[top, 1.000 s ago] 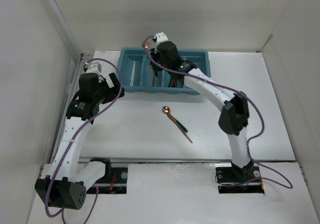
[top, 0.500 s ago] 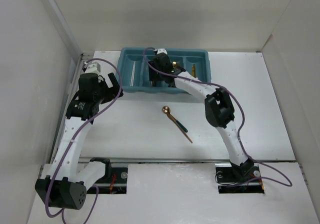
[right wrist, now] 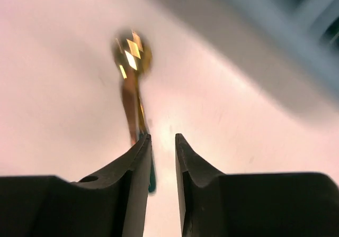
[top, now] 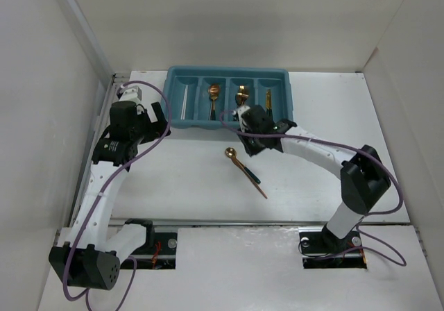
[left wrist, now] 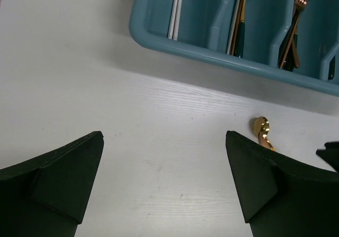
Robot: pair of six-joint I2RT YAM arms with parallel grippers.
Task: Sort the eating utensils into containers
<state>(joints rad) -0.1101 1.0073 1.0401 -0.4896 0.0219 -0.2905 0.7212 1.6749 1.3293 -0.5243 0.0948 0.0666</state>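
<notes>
Step in hand, prob.: pickup of loose spoon [top: 238, 161] for the tray [top: 288, 110]; most utensils already sorted.

Loose spoon: flat on bench [top: 173, 179], near side of tray, approx. centre; bowl toward far-left, dark handle toward near-right; poss. a 2nd thin piece along the handle, too small to tell.

Right gripper [top: 248, 146]: low over bench, just beside spoon bowl; in wrist view only a narrow gap, nothing between jaws; one finger [right wrist: 132, 168] over spoon neck; no grip yet.

Left gripper [top: 158, 119]: wide, empty, left of tray, well apart from loose spoon.

Tray contents: white chopsticks [top: 184, 106] in leftmost compartment; sorted spoon [top: 214, 96] in 2nd; forks [top: 241, 97] in 3rd; gold piece in rightmost, type unclear.

Next, by judgement: widen jaws; shift to straddle neck or handle crosswise; pinch low, since thin and flat on bench; lift; carry to 2nd compartment w/ sorted spoon. Risk: skid on smooth bench.
</notes>
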